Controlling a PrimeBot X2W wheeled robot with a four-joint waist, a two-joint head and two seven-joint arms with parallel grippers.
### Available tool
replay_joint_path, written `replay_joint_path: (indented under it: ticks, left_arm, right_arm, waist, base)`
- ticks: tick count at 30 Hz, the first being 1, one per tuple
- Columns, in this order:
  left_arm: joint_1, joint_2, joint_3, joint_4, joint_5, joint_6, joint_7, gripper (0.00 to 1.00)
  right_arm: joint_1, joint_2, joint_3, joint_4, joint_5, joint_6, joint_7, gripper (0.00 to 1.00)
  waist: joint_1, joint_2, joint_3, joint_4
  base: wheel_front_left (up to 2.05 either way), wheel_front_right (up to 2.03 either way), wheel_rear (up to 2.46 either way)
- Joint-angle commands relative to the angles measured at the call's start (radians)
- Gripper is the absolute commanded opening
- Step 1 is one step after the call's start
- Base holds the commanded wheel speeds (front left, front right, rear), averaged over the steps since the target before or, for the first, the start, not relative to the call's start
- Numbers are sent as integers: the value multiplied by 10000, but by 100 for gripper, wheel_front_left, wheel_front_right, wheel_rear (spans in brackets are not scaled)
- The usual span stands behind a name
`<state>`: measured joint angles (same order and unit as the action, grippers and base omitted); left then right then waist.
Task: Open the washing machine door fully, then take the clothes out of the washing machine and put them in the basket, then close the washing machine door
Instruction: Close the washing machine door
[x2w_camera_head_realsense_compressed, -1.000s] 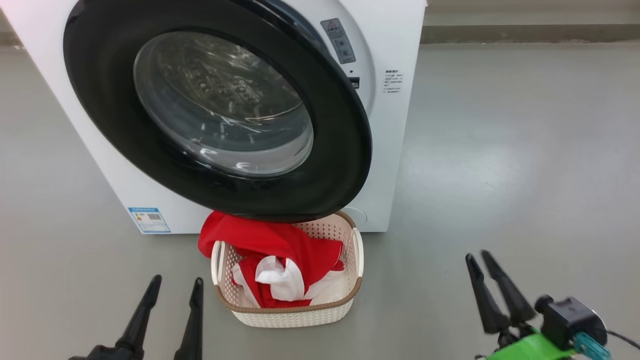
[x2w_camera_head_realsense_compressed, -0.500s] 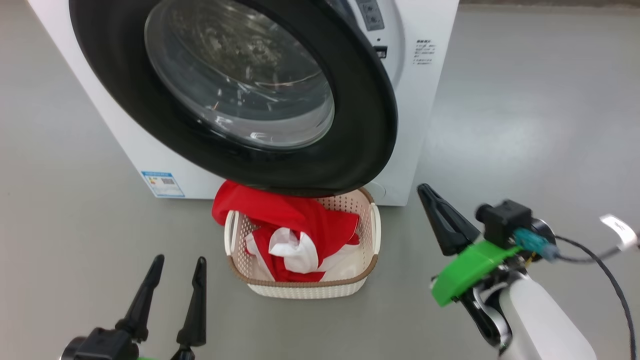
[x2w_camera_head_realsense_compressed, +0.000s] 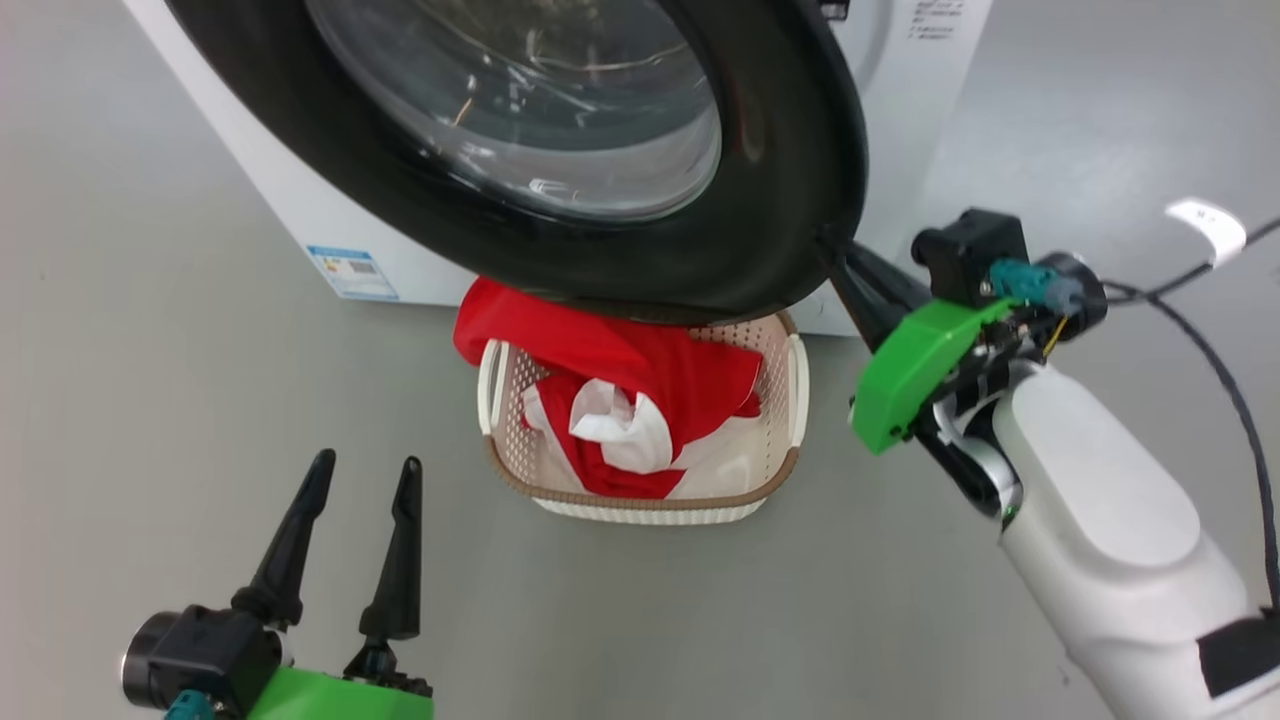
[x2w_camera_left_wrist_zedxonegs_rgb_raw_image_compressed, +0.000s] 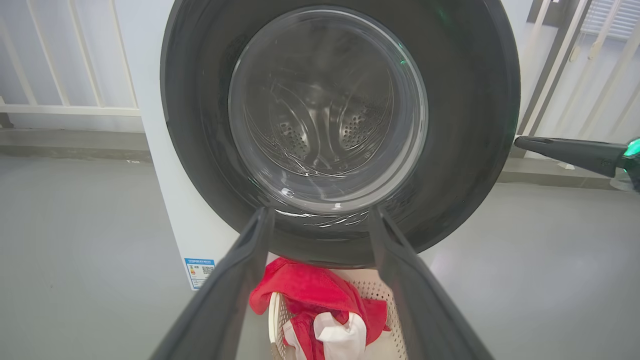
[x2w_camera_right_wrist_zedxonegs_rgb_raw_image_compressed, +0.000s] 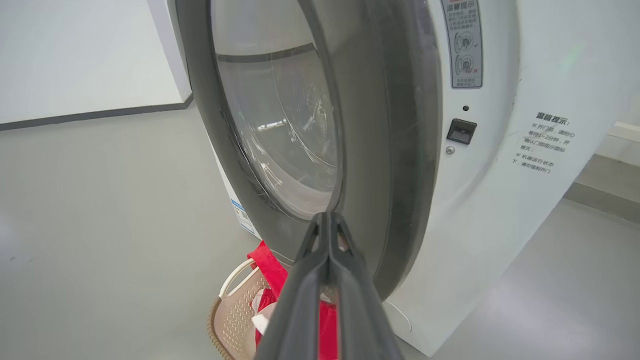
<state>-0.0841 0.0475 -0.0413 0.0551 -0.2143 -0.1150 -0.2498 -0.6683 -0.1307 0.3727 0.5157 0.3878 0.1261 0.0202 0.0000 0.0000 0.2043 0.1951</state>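
The washing machine door (x2w_camera_head_realsense_compressed: 780, 200), a wide black rim around a bulging glass window, stands ajar, swung out from the white washing machine (x2w_camera_head_realsense_compressed: 930, 100). Below its lower edge the cream basket (x2w_camera_head_realsense_compressed: 640, 497) sits on the floor with the red and white clothes (x2w_camera_head_realsense_compressed: 650, 370) piled in it, one red fold draped over the back left rim. My right gripper (x2w_camera_head_realsense_compressed: 845, 262) is shut, its tip at the door's right rim; in the right wrist view my right gripper (x2w_camera_right_wrist_zedxonegs_rgb_raw_image_compressed: 327, 218) shows its closed fingers pointing at the door rim (x2w_camera_right_wrist_zedxonegs_rgb_raw_image_compressed: 400, 150). My left gripper (x2w_camera_head_realsense_compressed: 365, 465) hangs open, low and left of the basket.
Bare grey floor (x2w_camera_head_realsense_compressed: 200, 400) spreads around the machine and basket. A blue label sticker (x2w_camera_head_realsense_compressed: 352, 272) marks the machine's lower front. A black cable (x2w_camera_head_realsense_compressed: 1230, 390) with a white tag trails from my right wrist. White railings (x2w_camera_left_wrist_zedxonegs_rgb_raw_image_compressed: 65, 75) stand behind the machine.
The head camera has dropped closer. My right arm moved forward on the right to the door's right rim, and its fingers came together. The left gripper stayed open.
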Motion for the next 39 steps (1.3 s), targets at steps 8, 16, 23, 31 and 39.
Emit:
replay_joint_path:
  ticks: [8, 16, 23, 31, 39]
  left_arm:
    - [-614, 38, 145, -277, -35, -94, -120, 100]
    - [-805, 31, -251, -200, -216, -131, -120, 100]
    - [-1068, 30, -447, -272, -278, -144, -120, 100]
    - [-1398, 29, -654, -457, -698, -151, -120, 100]
    - [-1586, 28, -792, -462, -772, -154, -120, 100]
  right_arm:
    - [-1800, -199, 708, 785, 472, 46, -640, 0]
    - [-3029, -101, 588, 1952, 598, 46, -1245, 0]
    - [-3977, -8, 701, 2928, 400, 46, -1609, 0]
    - [-5510, 183, 556, 4467, 6, 46, -2027, 0]
    - [-6776, 201, -458, 5647, -934, 46, -2778, 0]
  waist:
    - [0, 0, 851, 532]
    - [0, 0, 1337, 641]
    - [0, 0, 1737, 689]
    - [0, 0, 2273, 779]
    - [0, 0, 2568, 869]
  base:
    - [0, 0, 0]
    - [0, 0, 0]
    - [0, 0, 0]
    - [0, 0, 0]
    - [0, 0, 0]
